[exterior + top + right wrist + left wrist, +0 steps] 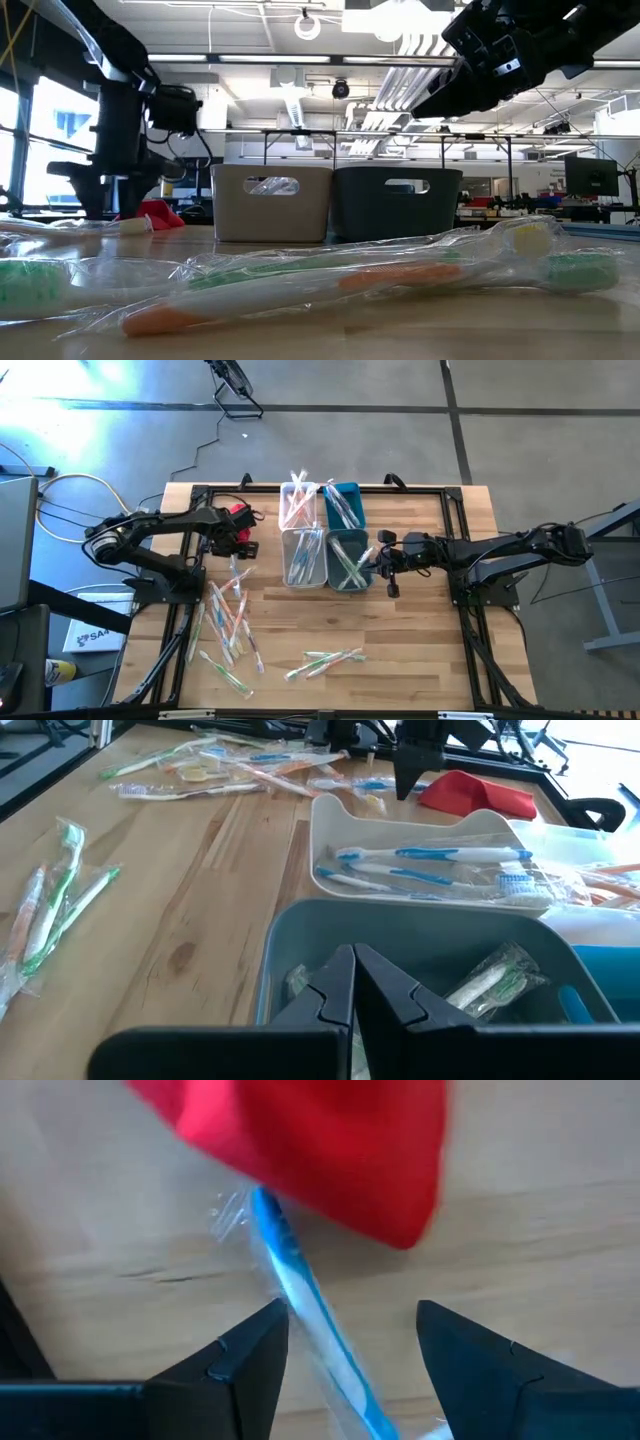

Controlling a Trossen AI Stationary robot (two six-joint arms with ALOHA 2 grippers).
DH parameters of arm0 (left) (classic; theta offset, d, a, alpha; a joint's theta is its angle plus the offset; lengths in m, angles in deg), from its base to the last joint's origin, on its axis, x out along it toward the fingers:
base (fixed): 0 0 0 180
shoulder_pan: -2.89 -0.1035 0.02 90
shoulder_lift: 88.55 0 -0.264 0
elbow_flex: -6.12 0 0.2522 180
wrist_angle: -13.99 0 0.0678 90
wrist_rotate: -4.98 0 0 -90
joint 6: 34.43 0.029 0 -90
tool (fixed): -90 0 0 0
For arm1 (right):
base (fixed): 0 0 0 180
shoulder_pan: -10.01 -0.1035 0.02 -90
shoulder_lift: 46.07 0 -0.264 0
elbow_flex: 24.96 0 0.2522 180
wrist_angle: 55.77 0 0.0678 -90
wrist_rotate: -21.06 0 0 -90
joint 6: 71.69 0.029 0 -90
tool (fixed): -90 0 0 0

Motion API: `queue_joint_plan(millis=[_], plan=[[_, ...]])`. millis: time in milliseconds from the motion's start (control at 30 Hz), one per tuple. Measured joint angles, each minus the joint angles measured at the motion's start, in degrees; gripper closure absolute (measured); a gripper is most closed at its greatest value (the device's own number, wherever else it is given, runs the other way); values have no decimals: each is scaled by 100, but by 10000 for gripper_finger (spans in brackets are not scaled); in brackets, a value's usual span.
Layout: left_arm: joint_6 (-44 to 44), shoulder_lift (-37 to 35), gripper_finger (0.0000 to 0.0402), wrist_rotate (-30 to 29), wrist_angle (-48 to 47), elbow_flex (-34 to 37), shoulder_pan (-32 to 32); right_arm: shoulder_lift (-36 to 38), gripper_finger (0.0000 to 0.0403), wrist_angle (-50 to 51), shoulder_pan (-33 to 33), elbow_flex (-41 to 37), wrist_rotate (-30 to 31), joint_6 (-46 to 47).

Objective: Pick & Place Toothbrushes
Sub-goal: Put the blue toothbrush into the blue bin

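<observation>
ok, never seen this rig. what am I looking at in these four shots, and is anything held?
Two robot arms at a wooden table. One camera looks straight down, one sits at table height, one rides on each wrist. Four small bins stand mid-table with wrapped toothbrushes inside and scattered in front. The left gripper is open, straddling a blue toothbrush that lies partly under a red cloth; it holds nothing. The right gripper is shut and empty over a teal bin.

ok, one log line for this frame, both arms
left gripper: open, straddling blue toothbrush beside red cloth | right gripper: shut, empty, over teal bin
</observation>
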Motion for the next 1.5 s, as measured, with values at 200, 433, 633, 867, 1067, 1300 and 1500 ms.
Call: queue_joint_plan(millis=[200,433,633,867,1067,1300,1500], plan=[[-2,-17,188,-1,35,316,0,0,401,48,1,0,2,0],[-2,-15,211,-23,157,332,0,0,401,48,1,0,2,-1],[-2,-15,276,-38,208,336,0,0,401,48,1,0,2,0],[-24,-11,334,-16,248,343,0,0,401,48,-1,0,2,0],[-25,-7,372,1,264,343,0,0,401,48,1,0,2,-16],[2,-11,384,1,161,187,0,0,401,48,2,0,2,-39],[293,4,381,133,106,-317,0,0,401,48,3,0,2,-40]])
